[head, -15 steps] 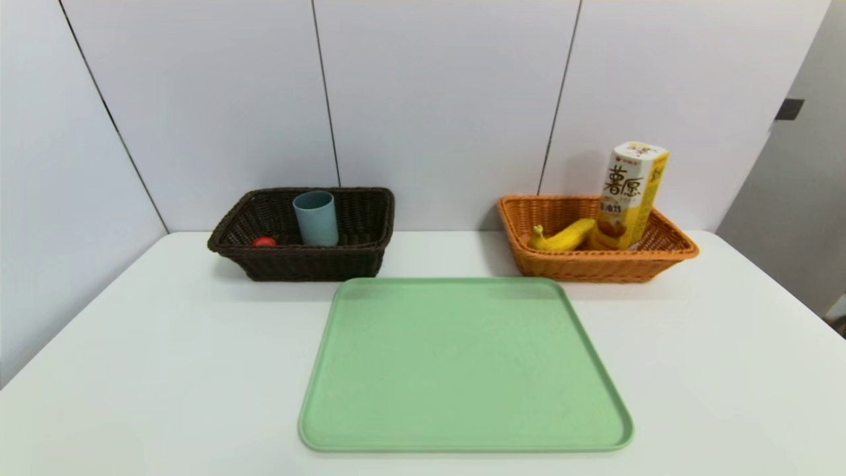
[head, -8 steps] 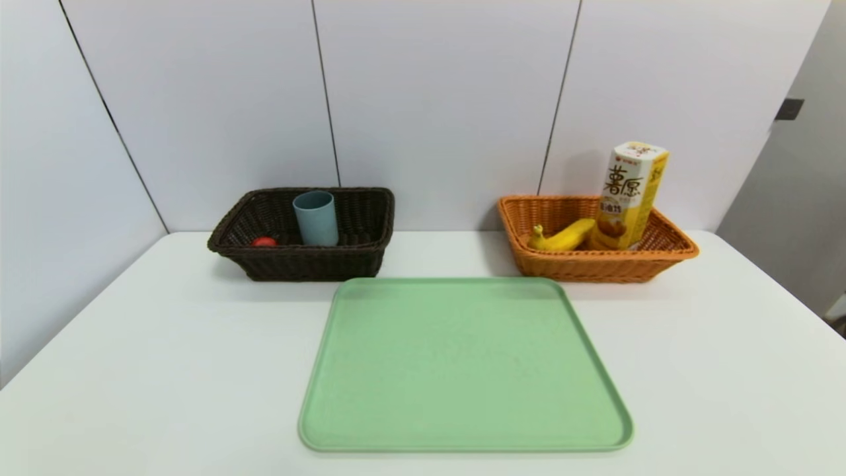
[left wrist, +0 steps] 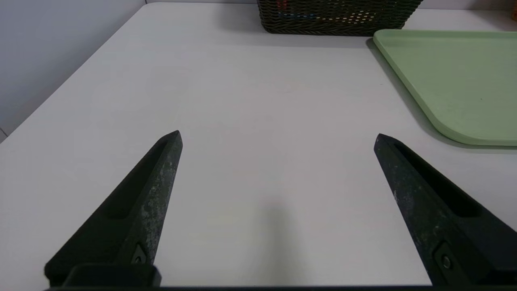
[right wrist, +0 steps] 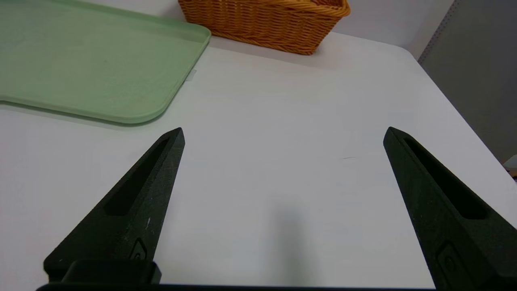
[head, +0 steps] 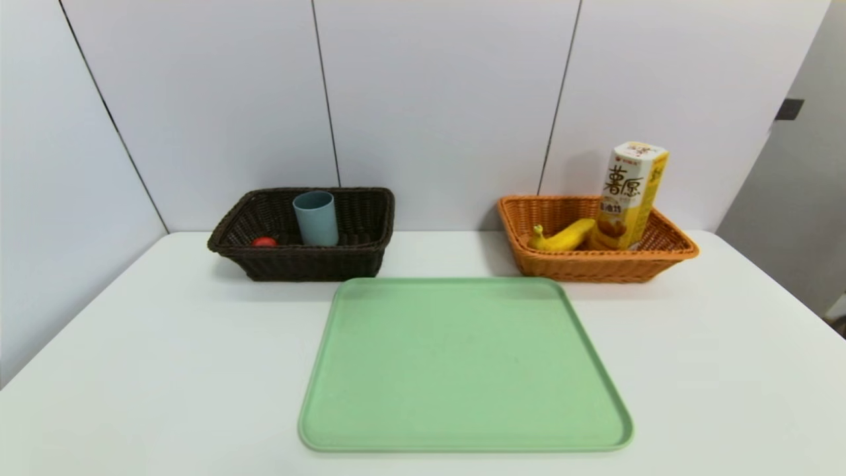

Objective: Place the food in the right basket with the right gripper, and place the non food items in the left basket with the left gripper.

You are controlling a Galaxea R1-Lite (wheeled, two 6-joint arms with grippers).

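White table (head: pixel 165 370) and pale wall panels are filling the head view, and we are seeing a green tray (head: pixel 462 370) lying bare at the lower centre of the frame. In the upper left, the dark brown basket (head: pixel 304 261) is holding the grey-blue cup (head: pixel 316 218), standing upright, and the red duck (head: pixel 264 242) low by its left side; we cannot make out the spoon. In the upper right, the orange basket (head: pixel 595 268) is holding the banana (head: pixel 562 237) and the snack box (head: pixel 631 195), which is leaning against the right side. Neither arm is showing in the head view. In the wrist views, our left gripper (left wrist: pixel 276 137) and right gripper (right wrist: pixel 282 133) are hanging over bare table, fingers spread wide, gripping nothing.
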